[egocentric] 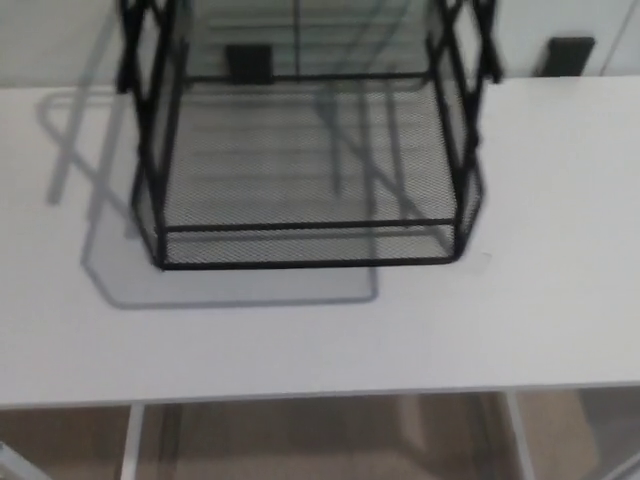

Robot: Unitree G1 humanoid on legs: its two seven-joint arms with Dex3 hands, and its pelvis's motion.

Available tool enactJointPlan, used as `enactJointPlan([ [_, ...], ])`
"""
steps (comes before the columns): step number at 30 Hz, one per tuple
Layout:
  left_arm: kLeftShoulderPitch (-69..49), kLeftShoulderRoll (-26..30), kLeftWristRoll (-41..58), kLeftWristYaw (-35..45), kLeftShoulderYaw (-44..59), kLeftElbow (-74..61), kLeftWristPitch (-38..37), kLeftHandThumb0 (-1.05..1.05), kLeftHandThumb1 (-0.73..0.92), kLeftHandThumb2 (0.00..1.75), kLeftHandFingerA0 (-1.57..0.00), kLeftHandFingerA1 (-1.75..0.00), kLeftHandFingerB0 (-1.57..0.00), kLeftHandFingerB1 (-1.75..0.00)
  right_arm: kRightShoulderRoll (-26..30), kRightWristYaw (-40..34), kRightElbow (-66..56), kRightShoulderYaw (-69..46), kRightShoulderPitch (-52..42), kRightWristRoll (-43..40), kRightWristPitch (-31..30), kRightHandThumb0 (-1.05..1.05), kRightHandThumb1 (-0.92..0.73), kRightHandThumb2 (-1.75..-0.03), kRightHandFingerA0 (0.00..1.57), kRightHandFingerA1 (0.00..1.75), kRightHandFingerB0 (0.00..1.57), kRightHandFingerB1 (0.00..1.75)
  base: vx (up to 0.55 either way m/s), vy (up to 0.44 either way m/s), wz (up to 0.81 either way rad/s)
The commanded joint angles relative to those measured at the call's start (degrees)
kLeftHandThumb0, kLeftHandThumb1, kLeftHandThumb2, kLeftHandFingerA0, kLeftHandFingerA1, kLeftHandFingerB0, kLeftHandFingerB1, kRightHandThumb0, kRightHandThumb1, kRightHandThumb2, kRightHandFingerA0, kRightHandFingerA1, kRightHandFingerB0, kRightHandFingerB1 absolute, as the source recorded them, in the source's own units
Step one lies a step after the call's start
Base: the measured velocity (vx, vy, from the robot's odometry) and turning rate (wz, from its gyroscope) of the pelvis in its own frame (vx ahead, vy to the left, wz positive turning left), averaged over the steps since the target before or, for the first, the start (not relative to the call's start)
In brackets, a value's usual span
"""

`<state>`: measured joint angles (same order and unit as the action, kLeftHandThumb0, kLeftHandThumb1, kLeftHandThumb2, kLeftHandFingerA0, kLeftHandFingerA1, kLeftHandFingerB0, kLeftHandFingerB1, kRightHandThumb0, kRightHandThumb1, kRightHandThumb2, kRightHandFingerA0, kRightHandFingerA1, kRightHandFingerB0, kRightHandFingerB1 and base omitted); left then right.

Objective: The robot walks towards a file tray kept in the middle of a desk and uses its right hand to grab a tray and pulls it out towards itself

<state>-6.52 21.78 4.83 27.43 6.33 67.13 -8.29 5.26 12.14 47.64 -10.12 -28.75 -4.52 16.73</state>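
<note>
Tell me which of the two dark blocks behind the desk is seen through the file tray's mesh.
The left dark block: it shows through the black mesh file tray, while the right dark block stands clear of it beyond the white desk.

No text, label, brand or number can be read on the file tray (305, 180) or the desk (560, 300).

Black wire-mesh file tray (305, 190) on a plain white desk (560, 300).
</note>
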Motion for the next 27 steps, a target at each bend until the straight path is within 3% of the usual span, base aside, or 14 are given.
enactJointPlan([
  [1,-0.18,1.06,-2.12,3.42,-2.16,-0.02,1.45,-0.21,0.31,0.6,-0.62,-0.68,-0.56,-0.6,0.85,-0.88,0.19,0.42,-0.43,0.87,1.91,-0.32,-0.56,-0.56,0.68,0.71,0.34,0.43,0.0,0.0,0.0],
  [10,-0.51,1.34,-2.23,3.69,-3.13,-0.35,0.87,-0.22,0.3,0.61,-0.64,-0.68,-0.53,-0.58,1.12,-0.62,2.72,0.54,0.56,0.72,2.88,-0.31,-0.56,-0.56,0.66,0.72,0.33,0.43,-0.03,0.037,0.04],
  [11,-0.44,1.43,-2.52,3.57,-3.3,-0.12,0.39,-0.26,0.3,0.6,-0.62,-0.69,-0.53,-0.6,1.04,-0.71,2.1,0.72,0.41,0.78,2.78,-0.26,-0.38,-0.87,0.64,0.77,0.23,0.54,-0.03,0.225,-0.02],
  [13,-0.35,1.44,-2.25,3.66,-3.1,-0.02,0.37,-0.26,0.29,0.59,-0.63,-0.7,-0.53,-0.6,1.05,-1.09,0.6,1.22,-0.23,1.2,2.48,-0.25,-0.4,-0.88,0.62,0.76,0.22,0.54,0.01,0.163,0.11],
  [14,-0.19,1.43,-2.46,3.11,-3.24,-0.15,0.72,-0.25,0.3,0.59,-0.66,-0.68,-0.54,-0.57,1.08,-1.46,0.11,1.5,-0.46,1.56,2.5,-0.3,-0.58,-0.57,0.65,0.69,0.33,0.43,0.0,0.0,0.0],
  [27,-1.23,1.45,-2.6,2.14,-3.01,-1.91,-0.39,-0.29,0.31,0.62,-0.64,-0.69,-0.51,-0.59,1.41,-1.64,1.15,2.08,-0.04,2.07,3.03,-0.3,-0.58,-0.56,0.66,0.7,0.34,0.44,0.02,-0.061,0.07],
])
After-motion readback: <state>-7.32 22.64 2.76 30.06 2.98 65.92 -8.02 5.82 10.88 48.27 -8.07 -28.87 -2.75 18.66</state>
